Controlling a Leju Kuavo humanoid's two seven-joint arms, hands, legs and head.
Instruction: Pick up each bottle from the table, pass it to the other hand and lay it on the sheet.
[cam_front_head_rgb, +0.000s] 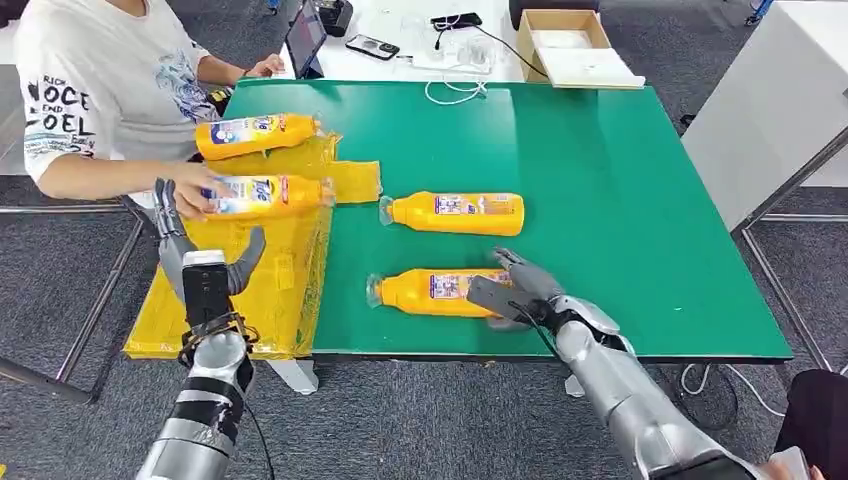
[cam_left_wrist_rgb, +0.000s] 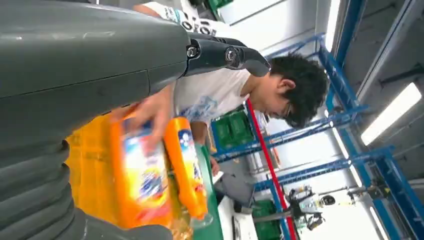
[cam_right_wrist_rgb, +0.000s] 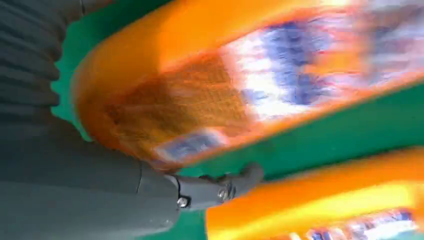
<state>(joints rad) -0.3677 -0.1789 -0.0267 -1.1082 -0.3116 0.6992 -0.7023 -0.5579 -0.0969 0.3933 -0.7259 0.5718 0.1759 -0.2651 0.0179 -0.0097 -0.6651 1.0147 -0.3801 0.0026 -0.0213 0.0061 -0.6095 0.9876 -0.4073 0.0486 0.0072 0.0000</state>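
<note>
— Where are your hands?

— My right hand (cam_front_head_rgb: 512, 288) lies around the base end of the nearest orange plastic bottle (cam_front_head_rgb: 432, 292) on the green table (cam_front_head_rgb: 620, 200); whether the fingers clamp it, I cannot tell. My left hand (cam_front_head_rgb: 205, 262) hovers over the yellow plastic sheet (cam_front_head_rgb: 275, 290), fingers spread, holding nothing.

— And the other bottles?

— A second bottle (cam_front_head_rgb: 455, 213) lies on the table; a person's hand (cam_front_head_rgb: 190, 190) rests on a third bottle (cam_front_head_rgb: 265, 195) on the sheet, beside a fourth (cam_front_head_rgb: 255, 134).

Two bottles lie on the sheet (cam_front_head_rgb: 270, 290) at the counter (cam_front_head_rgb: 620, 200) left edge — far bottle (cam_front_head_rgb: 255, 134) behind, near bottle (cam_front_head_rgb: 265, 195) under a person's hand (cam_front_head_rgb: 195, 190). Right of the sheet lie two more — middle bottle (cam_front_head_rgb: 455, 212) behind front bottle (cam_front_head_rgb: 430, 292)
</note>
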